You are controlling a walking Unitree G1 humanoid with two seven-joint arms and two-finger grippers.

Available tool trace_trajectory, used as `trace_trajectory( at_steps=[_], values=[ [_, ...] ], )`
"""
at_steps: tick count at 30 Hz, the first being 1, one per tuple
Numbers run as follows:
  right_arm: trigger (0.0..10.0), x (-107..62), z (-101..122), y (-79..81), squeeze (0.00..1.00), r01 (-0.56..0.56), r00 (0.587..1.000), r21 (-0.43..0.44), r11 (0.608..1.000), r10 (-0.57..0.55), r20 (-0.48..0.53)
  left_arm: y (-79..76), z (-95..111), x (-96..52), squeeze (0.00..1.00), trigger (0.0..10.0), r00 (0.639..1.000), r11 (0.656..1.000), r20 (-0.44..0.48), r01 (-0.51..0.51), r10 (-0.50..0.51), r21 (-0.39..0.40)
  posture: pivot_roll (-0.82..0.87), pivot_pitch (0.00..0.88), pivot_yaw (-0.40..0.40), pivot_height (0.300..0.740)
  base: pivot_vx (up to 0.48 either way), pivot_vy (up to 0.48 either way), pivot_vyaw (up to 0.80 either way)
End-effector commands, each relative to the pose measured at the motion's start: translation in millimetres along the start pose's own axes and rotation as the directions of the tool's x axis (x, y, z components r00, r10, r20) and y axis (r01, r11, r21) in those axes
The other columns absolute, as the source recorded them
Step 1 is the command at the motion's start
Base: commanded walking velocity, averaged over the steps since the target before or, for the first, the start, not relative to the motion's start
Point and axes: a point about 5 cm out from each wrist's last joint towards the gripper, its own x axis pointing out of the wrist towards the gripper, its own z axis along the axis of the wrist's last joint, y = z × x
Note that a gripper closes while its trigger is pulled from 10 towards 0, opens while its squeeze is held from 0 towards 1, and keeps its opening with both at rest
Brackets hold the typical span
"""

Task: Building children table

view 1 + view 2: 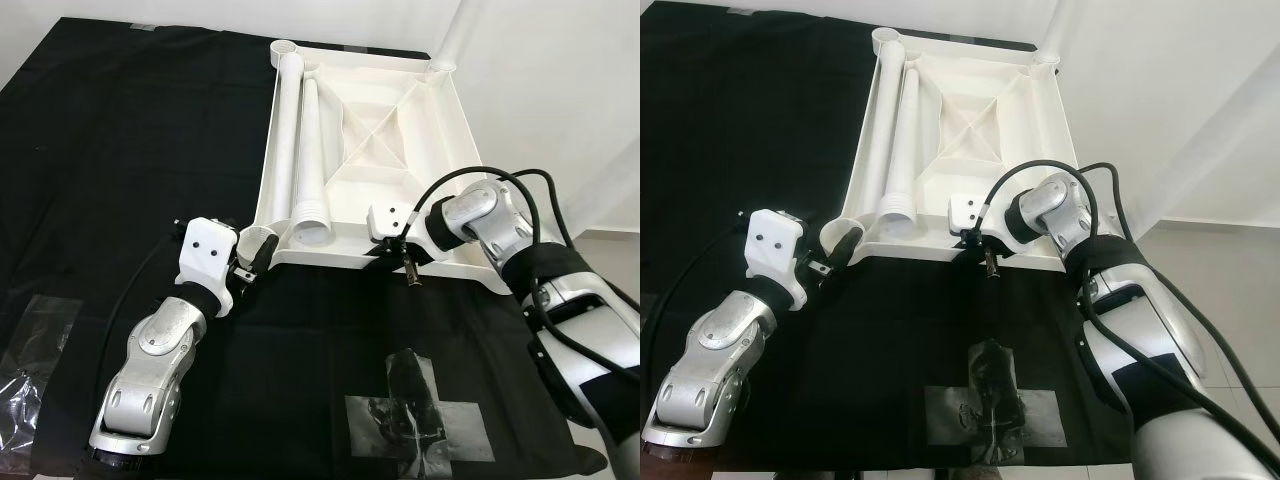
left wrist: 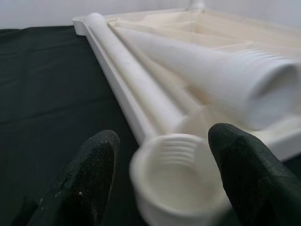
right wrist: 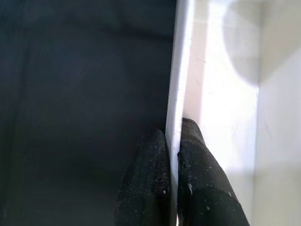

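A white plastic tabletop [image 1: 440, 130] lies upside down on a black cloth. Two loose white legs [image 1: 310, 150] lie side by side along its left side. One leg [image 1: 455, 35] stands upright in the far right corner. My left gripper [image 1: 253, 256] is open, one finger on each side of the round socket [image 2: 176, 179] at the near left corner. The black fingers [image 2: 94, 174] are not touching it. My right gripper [image 1: 387, 256] is shut on the tabletop's near rim [image 3: 175, 70], which is pinched between the two fingertips [image 3: 200, 179].
A cross of grey tape [image 1: 415, 412] sticks to the cloth in front of me. Crumpled clear plastic [image 1: 30, 345] lies at the near left. The cloth ends at the right, next to a white wall and pale floor [image 1: 1200, 250].
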Motion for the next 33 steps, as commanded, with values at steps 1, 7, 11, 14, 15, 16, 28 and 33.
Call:
trace_trajectory(
  at_steps=[1,7,11,14,15,16,28,33],
  values=[
    [0.0,12.8,-4,25.3,0.0,-0.261,0.963,-0.141,0.955,0.248,-0.106,5.2,2,-2.2,0.0,10.0,1.0,0.999,-0.002,-0.016,0.017,0.031,0.04,0.25,-0.138,0.74,0.0,0.0,0.0],
    [0.0,3.0,-8,46.4,0.0,-0.38,0.921,-0.195,0.904,0.352,-0.165,19.8,5,-3.7,0.0,10.0,0.997,0.996,0.009,-0.073,0.073,0.044,0.03,0.248,-0.138,0.74,0.0,0.0,0.0],
    [0.0,2.4,0,55.5,0.0,-0.39,0.92,-0.234,0.891,0.362,-0.152,19.1,5,-2.7,0.0,10.0,0.997,0.996,0.012,-0.075,0.074,0.041,0.03,0.245,-0.133,0.74,0.0,0.0,0.0],
    [0.0,7.3,12,66.1,0.0,-0.4,0.916,-0.264,0.878,0.385,-0.108,15.7,5,-1.5,0.0,10.0,0.998,0.997,0.012,-0.063,0.063,0.042,0.03,0.245,-0.132,0.74,0.0,0.0,0.0],
    [0.0,7.3,12,66.1,0.0,-0.4,0.916,-0.264,0.878,0.385,-0.108,15.7,5,-1.5,0.0,10.0,0.998,0.997,0.012,-0.063,0.063,0.042,0.03,0.245,-0.132,0.74,0.0,0.0,0.0],
    [0.0,7.3,12,66.1,0.0,-0.4,0.916,-0.264,0.878,0.385,-0.108,15.7,5,-1.5,0.0,10.0,0.998,0.997,0.012,-0.063,0.063,0.042,0.03,0.245,-0.132,0.74,0.0,0.0,0.0],
    [10.0,17.0,22,66.9,0.04,-0.256,0.967,-0.305,0.917,0.242,-0.082,12.8,5,0.2,0.0,10.0,0.998,0.998,0.012,-0.054,0.054,0.044,0.02,0.243,-0.132,0.74,0.0,0.0,0.0],
    [10.0,13.7,22,55.6,1.0,-0.159,0.986,-0.269,0.95,0.14,-0.088,13.2,5,0.3,0.0,10.0,0.998,0.997,0.013,-0.055,0.055,0.045,0.03,0.242,-0.132,0.74,0.0,0.0,0.0]
  ],
)
